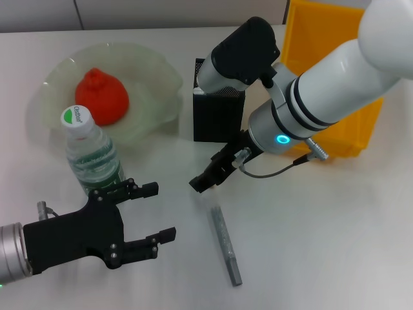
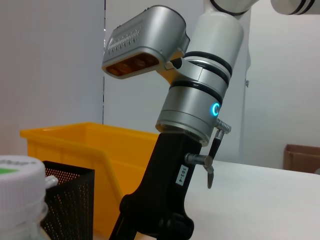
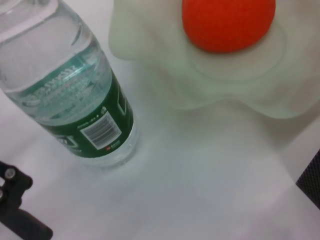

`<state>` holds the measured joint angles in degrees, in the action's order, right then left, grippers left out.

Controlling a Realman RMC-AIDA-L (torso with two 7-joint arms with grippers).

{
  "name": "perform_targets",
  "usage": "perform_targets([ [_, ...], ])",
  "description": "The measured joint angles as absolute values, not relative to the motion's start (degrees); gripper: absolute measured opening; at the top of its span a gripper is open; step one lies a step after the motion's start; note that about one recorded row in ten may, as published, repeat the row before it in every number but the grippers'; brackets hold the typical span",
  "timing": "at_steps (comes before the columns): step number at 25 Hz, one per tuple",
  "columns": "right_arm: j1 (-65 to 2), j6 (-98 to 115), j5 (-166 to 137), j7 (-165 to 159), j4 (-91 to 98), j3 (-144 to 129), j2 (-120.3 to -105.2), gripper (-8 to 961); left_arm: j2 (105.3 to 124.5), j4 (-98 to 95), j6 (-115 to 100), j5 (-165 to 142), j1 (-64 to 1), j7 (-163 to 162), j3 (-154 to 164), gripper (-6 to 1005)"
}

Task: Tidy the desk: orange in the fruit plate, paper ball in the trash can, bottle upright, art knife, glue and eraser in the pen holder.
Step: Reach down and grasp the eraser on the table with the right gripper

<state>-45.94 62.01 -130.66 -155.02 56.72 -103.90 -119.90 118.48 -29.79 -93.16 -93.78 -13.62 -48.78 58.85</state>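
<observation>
On the plain white desk (image 1: 335,232), the round red-orange orange (image 1: 102,97) with its small knob sits inside the pale-green translucent glass fruit plate (image 1: 155,71), whose rim is wavy and ruffled. Just in front of the plate the small clear plastic bottle (image 1: 92,155) stands upright, with a dark green label and a white cap. The tall square black metal-mesh pen holder (image 1: 216,116) stands beside the plate, and the bright yellow rectangular plastic trash can (image 1: 322,45) is behind the right arm. The slim grey glue (image 1: 226,245) stick lies flat on the desk, apart from both grippers.

The right gripper (image 1: 205,179), matte black on a glossy white and silver arm, hangs low just in front of the pen holder and above the upper end of the glue; I cannot tell how its fingers stand. The left gripper (image 1: 155,212), black and angular, hovers above the desk beside the bottle with its 2 fingers (image 1: 143,188) spread wide, holding nothing.
</observation>
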Motion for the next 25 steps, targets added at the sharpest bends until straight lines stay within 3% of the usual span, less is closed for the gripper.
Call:
perform_targets([
  [25, -46.1, 60.1, -130.7, -155.6, 54.8, -104.6, -119.69, 642, 118.48, -29.8, -93.2, -93.8, -13.6, -49.0, 59.0, 783],
])
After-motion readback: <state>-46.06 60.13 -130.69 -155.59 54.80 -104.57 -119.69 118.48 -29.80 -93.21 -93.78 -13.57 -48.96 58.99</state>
